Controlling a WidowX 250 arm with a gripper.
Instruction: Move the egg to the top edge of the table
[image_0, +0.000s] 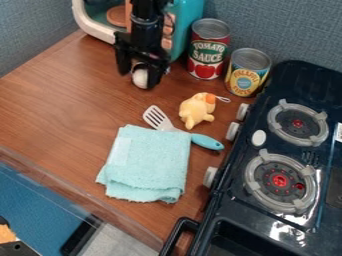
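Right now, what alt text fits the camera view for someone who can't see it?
Black gripper at a white egg over a wooden table, left of two cans. Lower in view, a yellow toy, spatula and folded light-blue towel lie left of a dark toy stove.

Brown table (60, 105): towel (150, 162), spatula (207, 142), cans (208, 52)

A gap separates gripper (139, 77) and spatula (206, 142); two cans (208, 50) stand right of the gripper.
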